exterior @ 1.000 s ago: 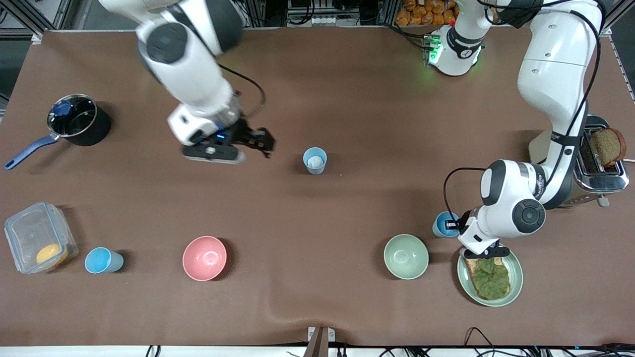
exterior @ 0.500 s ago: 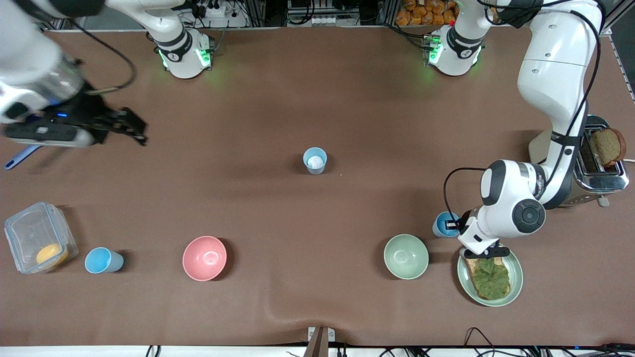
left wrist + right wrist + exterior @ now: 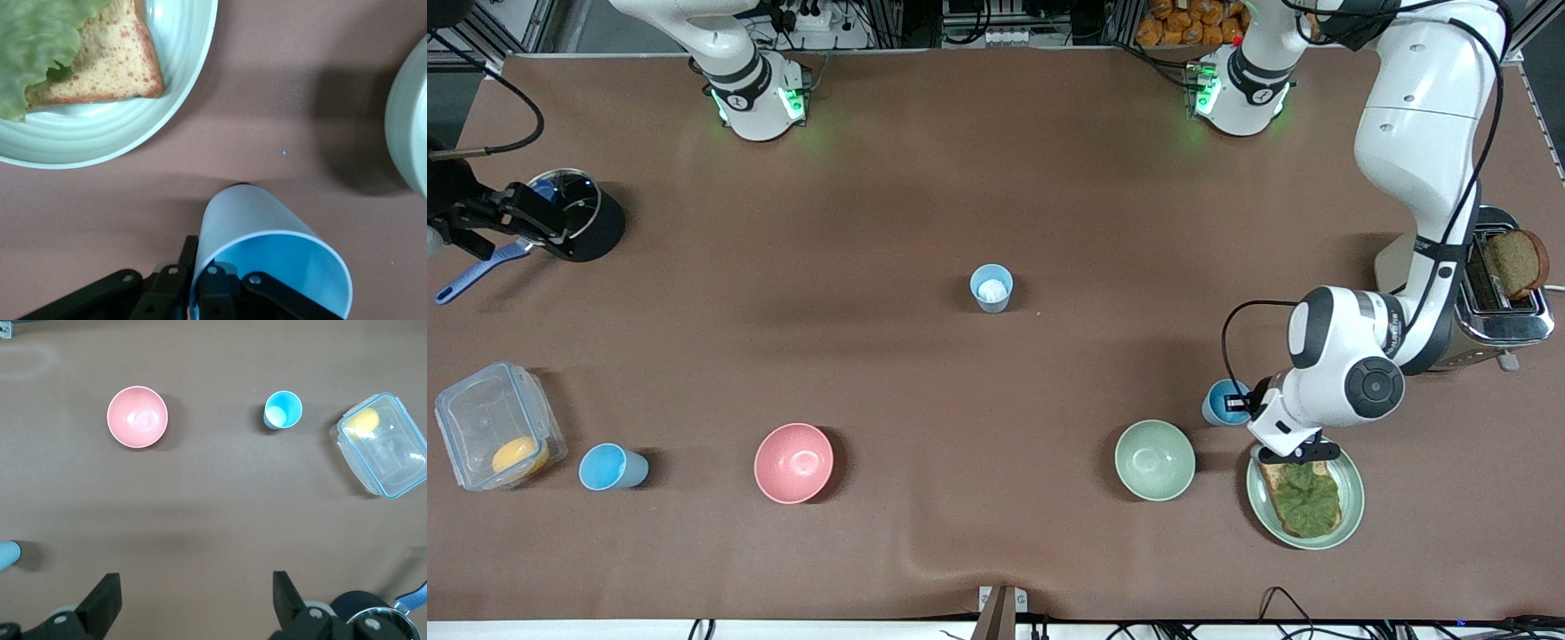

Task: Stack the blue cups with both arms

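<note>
Three blue cups on the tabletop (image 3: 996, 160): one (image 3: 1216, 402) clamped at its rim by the left gripper (image 3: 1234, 407) beside the toast plate (image 3: 1352, 498), one (image 3: 991, 287) mid-table, one (image 3: 609, 468) beside the plastic box (image 3: 489, 427); right gripper (image 3: 516, 222) spread wide over the pot (image 3: 578, 218).

Bright, even overhead light, soft shadows beside objects, sharp focus throughout.
</note>
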Controlling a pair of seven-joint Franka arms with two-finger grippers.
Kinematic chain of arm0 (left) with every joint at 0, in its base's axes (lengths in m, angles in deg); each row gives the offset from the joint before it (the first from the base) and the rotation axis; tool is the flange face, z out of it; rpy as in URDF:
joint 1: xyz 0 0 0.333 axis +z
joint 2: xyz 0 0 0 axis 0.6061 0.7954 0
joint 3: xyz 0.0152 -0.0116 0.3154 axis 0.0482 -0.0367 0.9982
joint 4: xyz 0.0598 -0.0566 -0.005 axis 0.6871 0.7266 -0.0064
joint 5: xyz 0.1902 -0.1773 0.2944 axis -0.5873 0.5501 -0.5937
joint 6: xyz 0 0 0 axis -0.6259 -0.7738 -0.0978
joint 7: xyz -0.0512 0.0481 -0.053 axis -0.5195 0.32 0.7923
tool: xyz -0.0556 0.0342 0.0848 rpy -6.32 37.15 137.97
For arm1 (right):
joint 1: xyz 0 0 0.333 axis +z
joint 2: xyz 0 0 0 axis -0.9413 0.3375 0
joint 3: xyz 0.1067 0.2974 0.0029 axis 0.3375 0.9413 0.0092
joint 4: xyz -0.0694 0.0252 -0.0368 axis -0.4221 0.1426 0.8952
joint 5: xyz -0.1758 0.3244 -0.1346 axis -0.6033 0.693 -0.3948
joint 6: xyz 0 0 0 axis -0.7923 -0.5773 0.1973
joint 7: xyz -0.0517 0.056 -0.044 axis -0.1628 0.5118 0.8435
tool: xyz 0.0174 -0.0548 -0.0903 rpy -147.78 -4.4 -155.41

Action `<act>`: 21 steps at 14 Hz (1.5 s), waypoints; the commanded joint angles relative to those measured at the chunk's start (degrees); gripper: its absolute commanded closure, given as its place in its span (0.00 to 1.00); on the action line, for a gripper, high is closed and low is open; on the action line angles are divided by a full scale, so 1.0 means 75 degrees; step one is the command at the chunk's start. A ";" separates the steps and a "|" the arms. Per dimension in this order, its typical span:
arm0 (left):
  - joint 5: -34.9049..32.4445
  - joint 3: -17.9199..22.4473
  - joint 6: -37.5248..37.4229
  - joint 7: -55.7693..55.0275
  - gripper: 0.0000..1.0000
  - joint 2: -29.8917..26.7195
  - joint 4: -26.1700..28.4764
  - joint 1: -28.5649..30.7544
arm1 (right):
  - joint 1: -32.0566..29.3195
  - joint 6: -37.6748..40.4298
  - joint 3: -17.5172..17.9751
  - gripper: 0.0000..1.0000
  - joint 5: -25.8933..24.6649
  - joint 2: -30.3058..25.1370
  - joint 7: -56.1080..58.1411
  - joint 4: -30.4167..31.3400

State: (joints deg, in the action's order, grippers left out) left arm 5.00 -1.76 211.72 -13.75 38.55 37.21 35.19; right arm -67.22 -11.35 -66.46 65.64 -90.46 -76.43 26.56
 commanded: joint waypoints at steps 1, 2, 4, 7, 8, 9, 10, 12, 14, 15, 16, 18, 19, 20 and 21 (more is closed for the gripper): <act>-0.0178 -0.0007 0.0024 -0.0192 1.00 0.0021 -0.0042 -0.0022 | 0.0132 0.0139 -0.0103 0.00 0.0097 0.0062 0.0075 -0.0136; -0.0178 -0.0007 0.0036 -0.0192 1.00 0.0021 -0.0054 -0.0022 | 0.0133 0.0151 -0.0103 0.00 0.0108 0.0062 0.0075 -0.0136; -0.0178 -0.0007 0.0048 -0.0192 1.00 0.0021 -0.0054 -0.0022 | 0.0144 0.0139 -0.0103 0.00 0.0108 0.0074 0.0075 -0.0136; -0.0178 -0.0007 0.0083 -0.0192 1.00 0.0021 -0.0054 -0.0010 | 0.0144 0.0139 -0.0103 0.00 0.0120 0.0085 0.0075 -0.0136; -0.0178 -0.0007 0.0083 -0.0192 1.00 0.0021 -0.0042 -0.0010 | 0.0144 0.0139 -0.0103 0.00 0.0120 0.0085 0.0075 -0.0136; -0.0178 -0.0007 0.0095 -0.0192 1.00 0.0021 -0.0054 -0.0010 | 0.0144 0.0139 -0.0103 0.00 0.0120 0.0085 0.0075 -0.0136; -0.0178 -0.0007 0.0141 -0.0192 1.00 0.0033 -0.0042 -0.0010 | 0.0144 0.0139 -0.0103 0.00 0.0120 0.0097 0.0075 -0.0136; -0.0178 -0.0007 0.0165 -0.0192 1.00 0.0056 -0.0042 -0.0010 | 0.0133 0.0151 -0.0103 0.00 0.0120 0.0097 0.0075 -0.0136; -0.0178 -0.0007 0.0200 -0.0192 1.00 0.0056 -0.0042 -0.0010 | 0.0133 0.0151 -0.0103 0.00 0.0120 0.0121 0.0075 -0.0136; -0.0178 -0.0007 0.0200 -0.0192 1.00 0.0068 -0.0042 -0.0010 | 0.0133 0.0151 -0.0103 0.00 0.0120 0.0121 0.0075 -0.0136; -0.0178 -0.0007 0.0200 -0.0192 1.00 0.0068 -0.0042 -0.0010 | 0.0133 0.0151 -0.0103 0.00 0.0120 0.0121 0.0075 -0.0136; -0.0167 -0.0007 0.0200 -0.0204 1.00 -0.0013 -0.0089 0.0002 | 0.0133 0.0151 -0.0103 0.00 0.0120 0.0121 0.0075 -0.0136; -0.0086 -0.0007 0.0200 -0.0204 1.00 -0.0188 -0.0136 0.0083 | 0.0133 0.0151 -0.0103 0.00 0.0120 0.0121 0.0075 -0.0136; -0.0073 -0.0030 0.0154 -0.0193 1.00 -0.0503 -0.0101 0.0142 | 0.0133 0.0151 -0.0103 0.00 0.0120 0.0121 0.0075 -0.0136; -0.0061 -0.0042 0.0060 -0.0239 1.00 -0.0738 -0.0066 0.0142 | 0.0133 0.0139 -0.0103 0.00 0.0120 0.0144 0.0075 -0.0136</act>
State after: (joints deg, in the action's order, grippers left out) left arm 5.00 -1.76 213.51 -14.04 37.79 35.71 35.68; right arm -66.84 -10.90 -66.48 65.65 -90.04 -76.42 26.57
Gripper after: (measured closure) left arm 0.960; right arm 0.000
